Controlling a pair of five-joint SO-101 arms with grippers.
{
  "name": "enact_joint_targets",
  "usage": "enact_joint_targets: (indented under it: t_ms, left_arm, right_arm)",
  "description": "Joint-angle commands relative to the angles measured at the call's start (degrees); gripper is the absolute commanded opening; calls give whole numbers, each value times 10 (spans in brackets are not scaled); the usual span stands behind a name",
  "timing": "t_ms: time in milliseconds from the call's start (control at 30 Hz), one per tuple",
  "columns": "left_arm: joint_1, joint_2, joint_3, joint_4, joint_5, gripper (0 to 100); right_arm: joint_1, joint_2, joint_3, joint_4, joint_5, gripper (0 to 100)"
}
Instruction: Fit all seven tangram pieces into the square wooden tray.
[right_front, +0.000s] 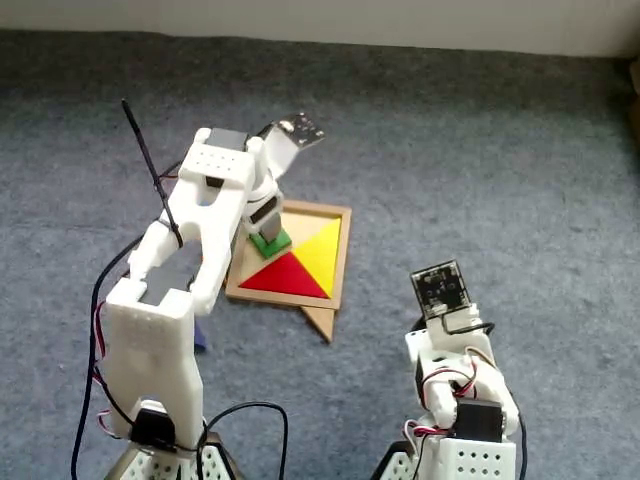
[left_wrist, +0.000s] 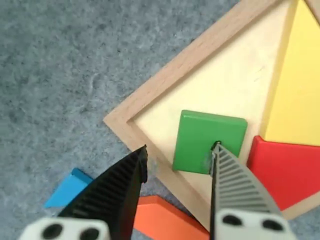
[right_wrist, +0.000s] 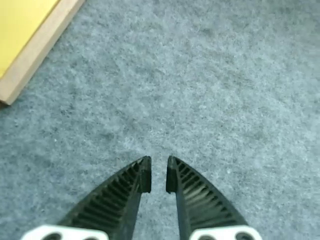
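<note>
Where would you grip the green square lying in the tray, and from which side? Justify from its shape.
Best come straight down from above and pinch two opposite straight edges of the green square: it lies flat on the floor of the tray, and its parallel sides should give even contact.

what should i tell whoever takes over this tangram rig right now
Left gripper: open and empty, low over the tray rim, one finger over the middle of the green square.
Right gripper: all but shut, empty, over bare carpet off to the tray's side.
Done: green square, yellow triangle and red triangle lie in the tray.
Left: blue piece and orange piece lie on the carpet just outside the tray, and a wood-coloured triangle lies at its near corner. These at least must still go in.
</note>
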Motion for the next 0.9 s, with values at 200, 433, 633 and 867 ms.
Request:
enact_joint_targets:
  t_ms: [200, 433, 633, 867]
  left_arm:
    - [50, 4, 6, -11, 7, 203]
    - [84, 6, 4, -11, 7, 203]
    - [91, 1, 2, -8, 34, 203]
    - [80, -61, -47, 77, 76, 204]
  right_arm:
    - [6, -3, 73, -12, -2, 67]
    - [6, -3, 73, -12, -2, 67]
    - [6, -4, 73, -12, -2, 67]
    - [7, -4, 73, -13, -2, 67]
